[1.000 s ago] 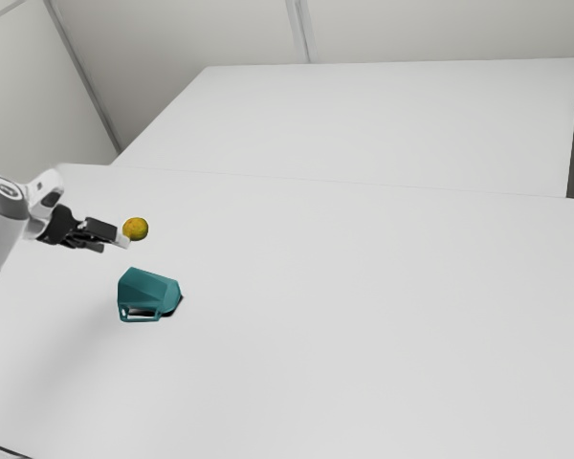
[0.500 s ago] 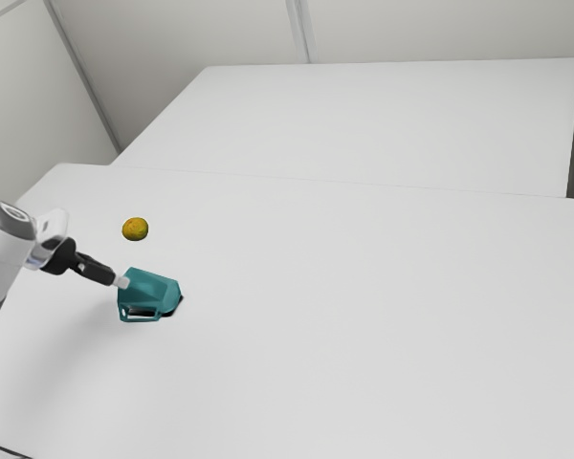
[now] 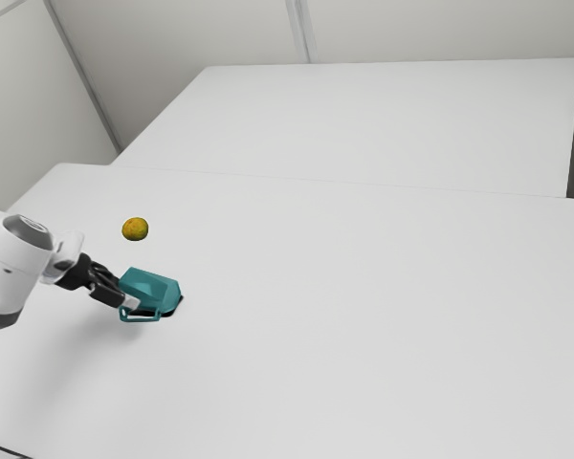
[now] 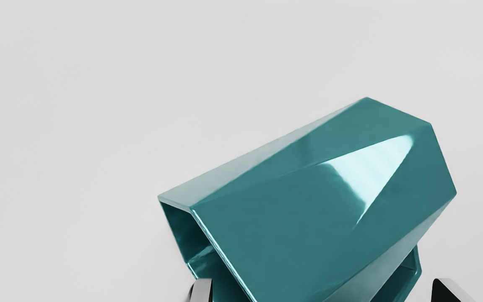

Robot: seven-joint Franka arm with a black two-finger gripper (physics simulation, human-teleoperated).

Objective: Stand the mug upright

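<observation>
The teal faceted mug (image 3: pixel 155 291) lies on its side on the table, its handle toward the exterior view's bottom. My gripper (image 3: pixel 130 306) is at the mug's open end, close to the handle, and covers part of it there. In the wrist view the mug (image 4: pixel 308 201) shows its opening and a piece of the handle. The gripper (image 4: pixel 321 289) stands open there, one fingertip by the mouth rim and the other out past the handle, with part of the mug between them.
An orange fruit (image 3: pixel 135 229) sits on the white table (image 3: pixel 364 325), beyond the mug toward the exterior view's top. Pale walls rise behind the table.
My gripper has come from beside the fruit down to the mug's open end and handle, and my hand has turned. The mug and the fruit have stayed where they were.
</observation>
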